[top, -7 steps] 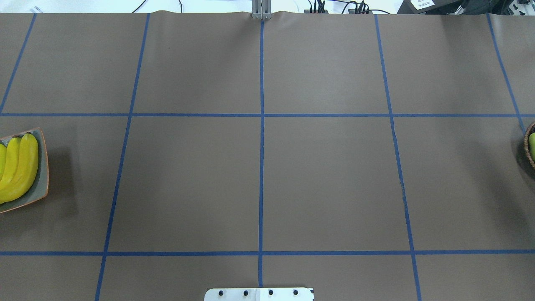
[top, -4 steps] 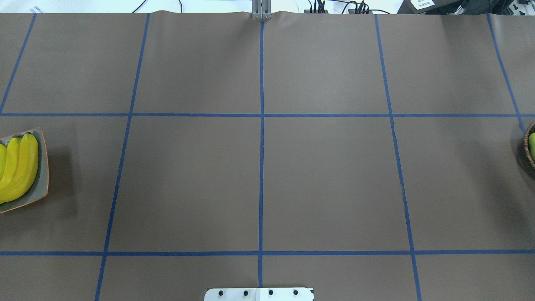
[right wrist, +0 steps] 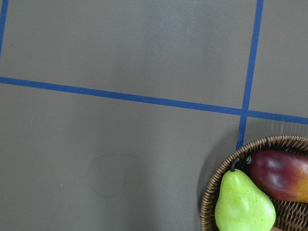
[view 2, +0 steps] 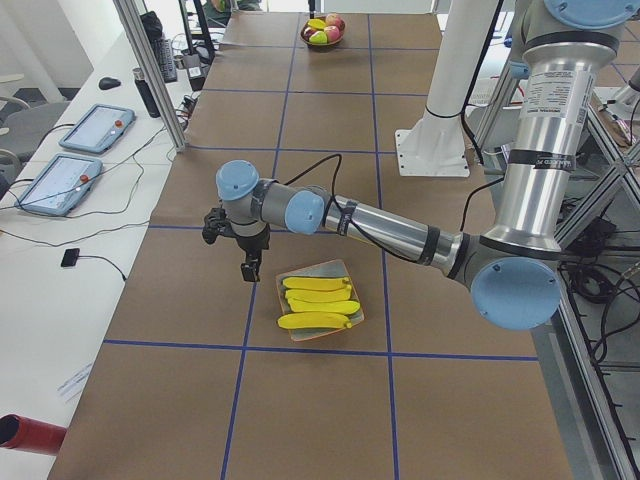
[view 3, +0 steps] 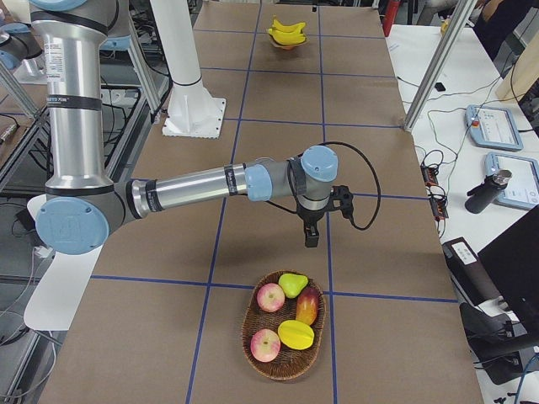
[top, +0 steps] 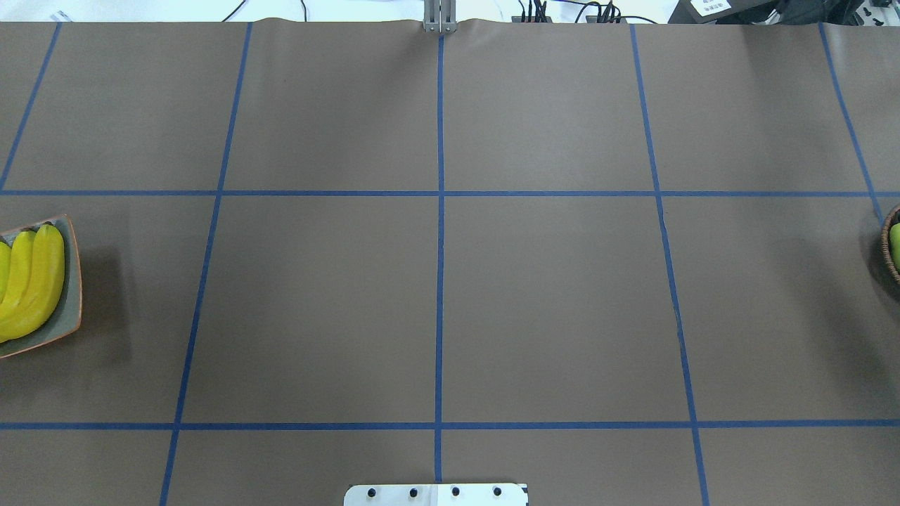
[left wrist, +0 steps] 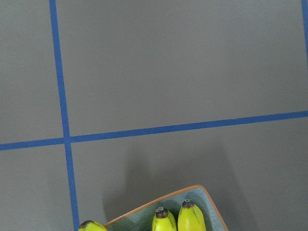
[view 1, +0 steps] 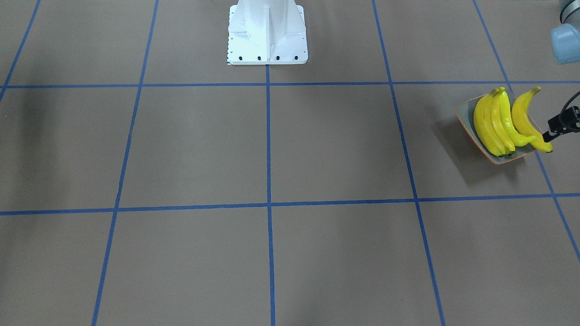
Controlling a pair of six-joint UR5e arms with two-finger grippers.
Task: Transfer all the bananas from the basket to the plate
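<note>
Several yellow bananas [view 1: 491,122] lie side by side on the grey-green plate [view 1: 466,118] with the orange rim, at the table's left end. They also show in the overhead view [top: 35,281] and the exterior left view [view 2: 318,296]. One banana [view 1: 525,120] overhangs the plate's rim. My left gripper [view 2: 250,270] hangs above the table beside the plate, apart from it; it is open. The left wrist view shows only banana tips [left wrist: 185,216]. The wicker basket [view 3: 253,324] holds apples, a pear [right wrist: 243,204] and other fruit, and no banana shows in it. My right gripper [view 3: 310,236] hangs beside the basket; it is open.
The brown table cover has blue tape grid lines [top: 439,246]. The robot's white base [view 1: 267,34] stands at the near middle edge. Tablets and cables lie on the side table [view 2: 85,150] beyond the far edge. The basket's rim shows at the overhead view's right edge [top: 887,246].
</note>
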